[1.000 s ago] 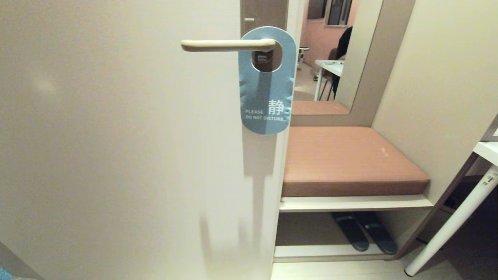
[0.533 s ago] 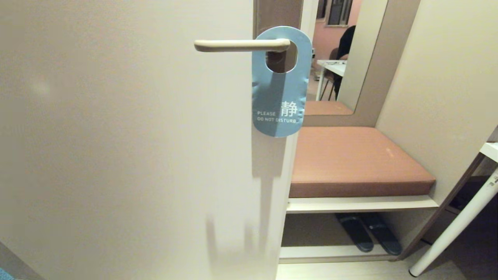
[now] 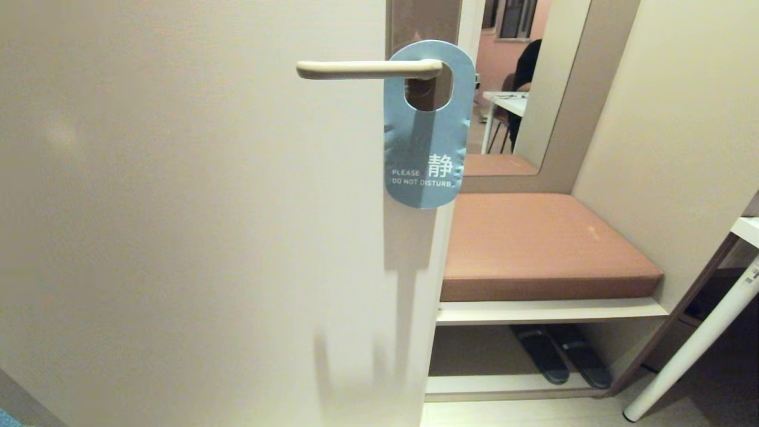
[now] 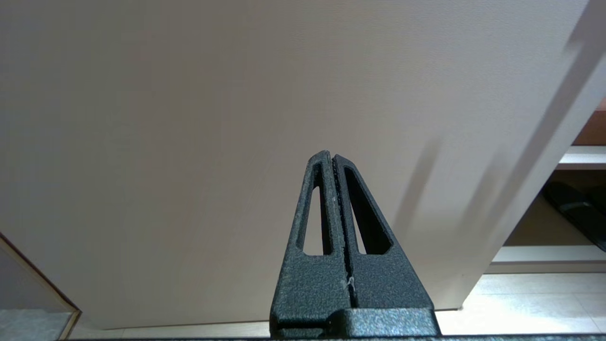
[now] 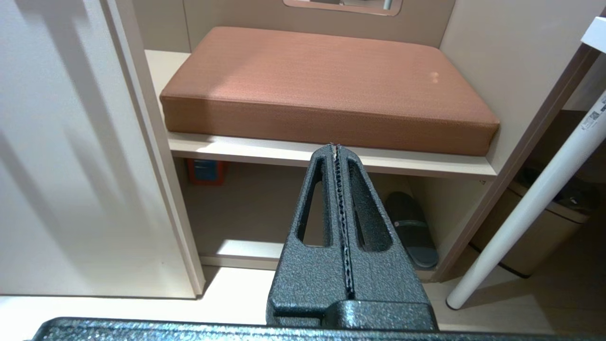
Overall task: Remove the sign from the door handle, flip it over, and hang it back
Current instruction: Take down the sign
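Pale door (image 3: pixel 178 237) fills most of the head view, standing ajar, with a cushioned bench (image 3: pixel 545 243) and slippers (image 3: pixel 560 356) on the shelf beneath it off to the right. Nearest the robot, the left gripper (image 4: pixel 334 158) hangs low before the door's lower part, fingers pressed together and empty; the right gripper (image 5: pixel 336 148) points toward the bench, fingers likewise together and empty. Farther up, the sign (image 3: pixel 428 127) hangs blue side out, its hole over the elbow of the door handle (image 3: pixel 367 69), near the door's right edge. Over the last second the whole view slid sideways and then settled, which suggests the base has finished lining up. Nothing of the task is done yet; reaching for the sign looks like the next step.
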Controlling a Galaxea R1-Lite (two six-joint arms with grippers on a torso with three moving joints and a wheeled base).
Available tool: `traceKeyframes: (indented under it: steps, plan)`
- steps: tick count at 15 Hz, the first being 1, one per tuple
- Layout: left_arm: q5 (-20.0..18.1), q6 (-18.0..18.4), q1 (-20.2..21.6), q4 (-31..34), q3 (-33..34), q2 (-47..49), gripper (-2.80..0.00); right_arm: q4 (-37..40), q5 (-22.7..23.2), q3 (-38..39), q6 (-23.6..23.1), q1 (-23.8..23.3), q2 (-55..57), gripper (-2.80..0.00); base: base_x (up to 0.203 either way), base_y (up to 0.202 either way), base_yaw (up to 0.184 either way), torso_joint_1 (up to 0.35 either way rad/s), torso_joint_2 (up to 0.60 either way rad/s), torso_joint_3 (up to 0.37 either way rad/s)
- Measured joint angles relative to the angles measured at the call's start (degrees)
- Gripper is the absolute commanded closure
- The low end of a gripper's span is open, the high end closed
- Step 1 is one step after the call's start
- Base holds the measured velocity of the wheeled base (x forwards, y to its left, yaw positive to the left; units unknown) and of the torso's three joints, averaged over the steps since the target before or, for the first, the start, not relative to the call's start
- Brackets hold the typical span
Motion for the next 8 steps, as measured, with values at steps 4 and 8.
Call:
traceKeyframes:
  steps: [4,8]
  plan:
    - [0.00,0.05,-0.02,0.02,0.00,0.00,0.00,0.02,0.00,0.00,0.17,0.02,0.00,0.00,0.000,0.000,0.000,0.000,0.00,0.000]
    - [0.00,0.00,-0.02,0.02,0.00,0.00,0.00,-0.05,-0.01,0.00,1.04,0.02,0.00,0.00,0.000,0.000,0.000,0.000,0.00,0.000]
